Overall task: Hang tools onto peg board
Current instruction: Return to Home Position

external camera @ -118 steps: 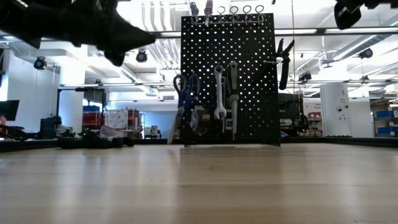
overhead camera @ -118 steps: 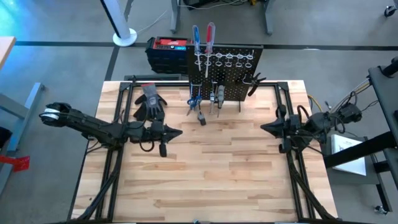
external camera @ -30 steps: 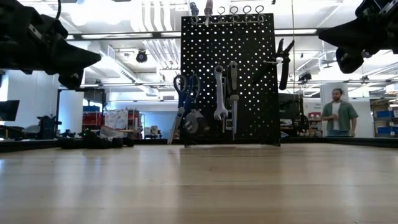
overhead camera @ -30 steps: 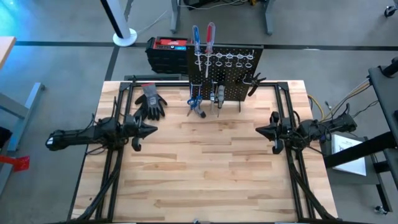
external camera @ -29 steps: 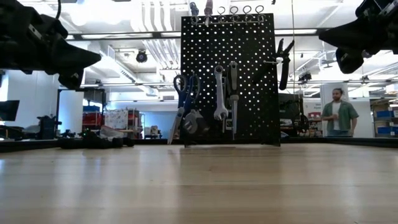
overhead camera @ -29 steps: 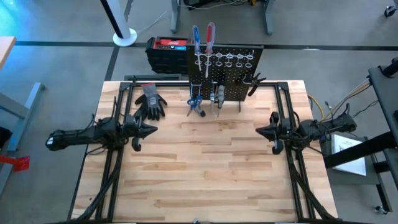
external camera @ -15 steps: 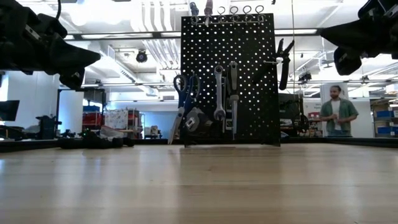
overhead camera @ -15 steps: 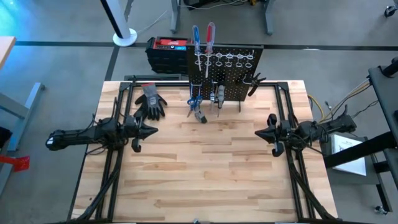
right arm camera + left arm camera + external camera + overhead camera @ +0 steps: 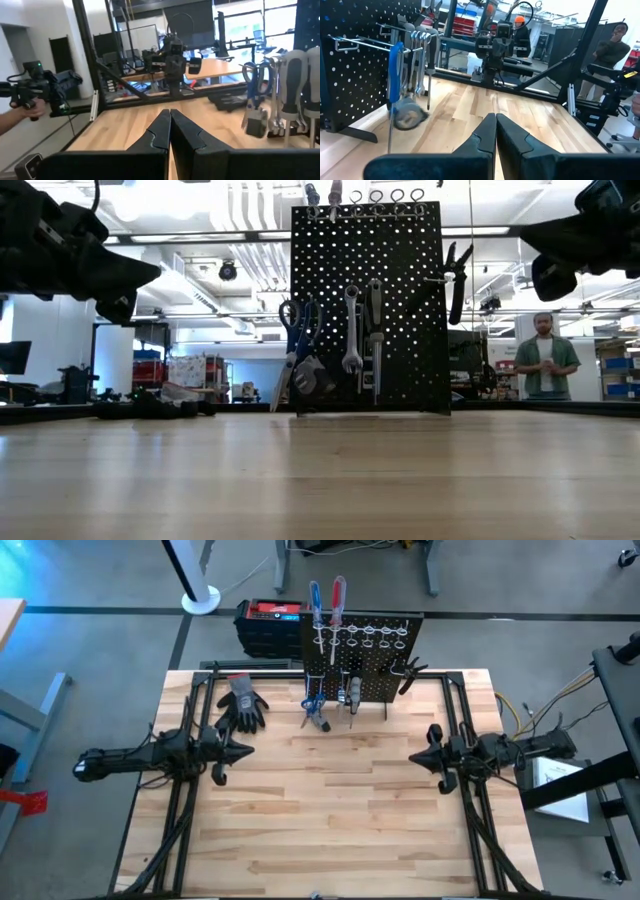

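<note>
Retracted since earlier frame: left gripper [image 9: 247, 750], now nearer table's left side; fingers pressed shut, nothing held. Right gripper [image 9: 412, 756] shifted slightly at opp. side, likewise closed, empty.

Surface: pale wood-plank table [image 9: 340, 820]. Peg board [image 9: 385, 665] upright at far edge, approx. centre. Hung on it: red & blue screwdrivers [image 9: 338, 592] in top rings, scissors [image 9: 287, 340] and wrenches [image 9: 351, 330] on front pegs, pliers [image 9: 455, 270] at right side. Gloves [image 9: 241, 705] flat on table, left of board.

Room: grey floor [image 9: 100, 650], white pedestal base [image 9: 200, 600], red-topped box [image 9: 270, 620] behind board. Person [image 9: 545, 365] standing far back.

Box lid label too small to read.
</note>
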